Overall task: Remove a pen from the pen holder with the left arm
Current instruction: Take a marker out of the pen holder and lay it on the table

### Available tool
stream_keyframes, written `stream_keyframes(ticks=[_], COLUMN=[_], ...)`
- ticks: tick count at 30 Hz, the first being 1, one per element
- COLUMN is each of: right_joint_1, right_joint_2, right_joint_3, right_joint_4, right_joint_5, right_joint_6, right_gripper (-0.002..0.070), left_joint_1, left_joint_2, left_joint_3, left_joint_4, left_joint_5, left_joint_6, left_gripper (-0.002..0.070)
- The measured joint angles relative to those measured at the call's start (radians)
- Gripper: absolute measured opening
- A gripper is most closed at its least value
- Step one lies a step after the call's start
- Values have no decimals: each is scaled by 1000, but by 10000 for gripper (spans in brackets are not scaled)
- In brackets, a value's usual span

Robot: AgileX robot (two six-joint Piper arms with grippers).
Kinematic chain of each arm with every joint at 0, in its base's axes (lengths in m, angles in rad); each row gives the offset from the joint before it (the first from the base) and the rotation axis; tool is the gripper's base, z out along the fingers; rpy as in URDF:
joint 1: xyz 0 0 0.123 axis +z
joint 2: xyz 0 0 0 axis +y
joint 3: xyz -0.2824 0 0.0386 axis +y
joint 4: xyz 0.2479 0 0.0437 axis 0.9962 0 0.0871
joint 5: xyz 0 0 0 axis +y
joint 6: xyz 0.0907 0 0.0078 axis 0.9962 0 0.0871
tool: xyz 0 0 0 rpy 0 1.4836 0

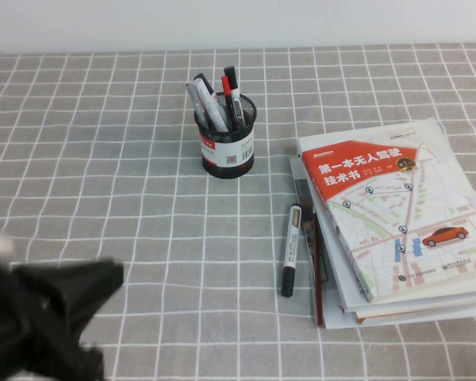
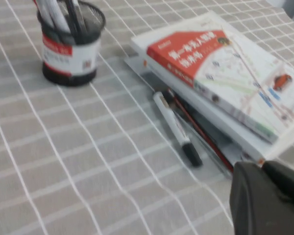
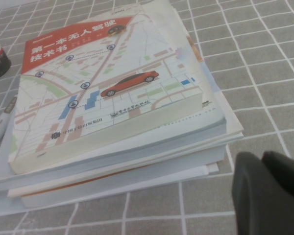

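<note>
Your left gripper [image 2: 262, 169] is blurred at the table's 7 o'clock, fingers together, empty. The right gripper [image 3: 262, 164], also closed, shows only partly beside the books [image 1: 389, 206]. One pen [image 1: 290, 250] lies 5 o'clock from the pen holder [image 1: 226, 147].

The tablecloth [image 1: 103, 159] is grey with white grid, pen holder [image 1: 226, 147] black, book [image 1: 397, 206] red-and-white.

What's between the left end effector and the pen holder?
High view: only bare checked cloth between the front-left left end effector and pen holder; right end effector near the books.
</note>
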Motion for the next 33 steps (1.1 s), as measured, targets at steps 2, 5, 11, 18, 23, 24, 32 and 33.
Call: stream_keyframes(ticks=[2,5,11,18,23,24,32,33], right_joint_1=[0,0,0,0,0,0,0,0], right_joint_2=[0,0,0,0,0,0,0,0], right_joint_3=[0,0,0,0,0,0,0,0], right_joint_4=[0,0,0,0,0,0,0,0], right_joint_5=[0,0,0,0,0,0,0,0], right_joint_6=[0,0,0,0,0,0,0,0], right_gripper=[-13,-13,-13,-13,-13,-13,-13,-13], left_joint_1=[0,0,0,0,5,14,212,238], left_joint_2=[-50,-101,-156,-200,-299,-319,-517,-545], left_joint_3=[44,92,110,155,275,298,488,502], left_joint_4=[-11,0,61,87,182,209,251,251], left_joint_5=[34,67,62,-49,-193,-215,-248,-248], left_joint_6=[0,0,-3,-5,-128,-176,-346,-357], left_gripper=[0,0,0,0,0,0,0,0])
